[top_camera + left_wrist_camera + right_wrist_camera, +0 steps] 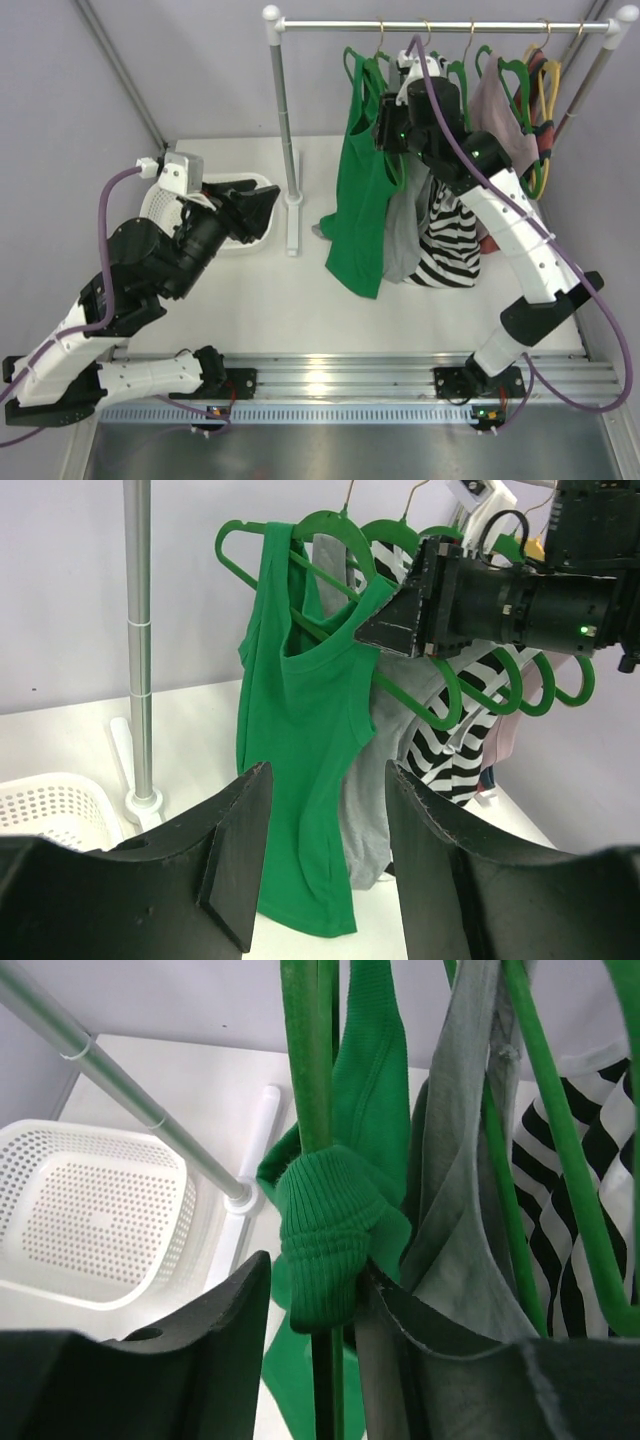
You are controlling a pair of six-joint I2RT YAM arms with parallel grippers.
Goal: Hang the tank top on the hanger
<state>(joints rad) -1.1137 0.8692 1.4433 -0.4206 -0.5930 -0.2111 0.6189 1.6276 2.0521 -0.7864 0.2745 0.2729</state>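
Two grippers: right gripper (385, 125) clamps the tank top (360, 200) strap on the hanger (330, 565); left gripper (325, 830) is half open, empty, near the basket (160, 205).

One green tank top (362, 190), one grey top (403, 225), one striped top (450, 235), one basket (165, 205).

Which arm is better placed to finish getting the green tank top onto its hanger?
Right. The right gripper is already at the tank top strap on the hanger, while the left gripper sits open, back over the basket.
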